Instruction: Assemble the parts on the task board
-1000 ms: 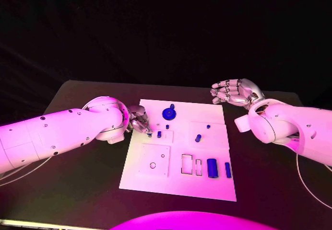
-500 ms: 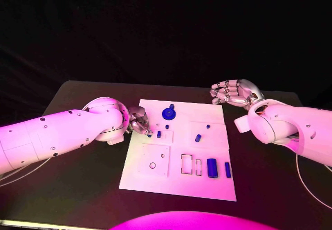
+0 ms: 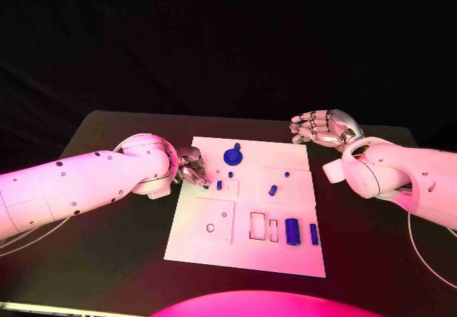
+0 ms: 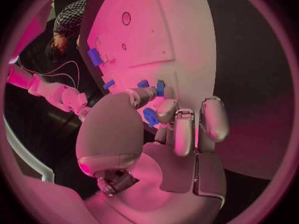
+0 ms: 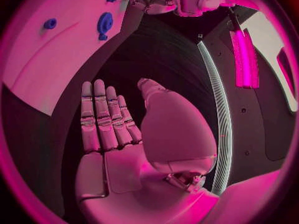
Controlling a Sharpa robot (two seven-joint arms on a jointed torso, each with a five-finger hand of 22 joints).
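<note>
Almost nothing has changed in the last second — both arms keep their places. The left hand (image 3: 191, 166) stays at the left edge of the task board (image 3: 243, 254), its fingers bent down beside the small blue parts (image 3: 218, 185); whether it pinches one, I cannot tell. So the step is still in progress, I judge. The black table (image 3: 105, 251) lies around the board. Farther away, the right hand (image 3: 322, 127) hovers released beyond the far right corner.

My head camera looks down on the task board (image 3: 246, 206) from above. My wrist cameras sit close behind each hand; both also see this board.
</note>
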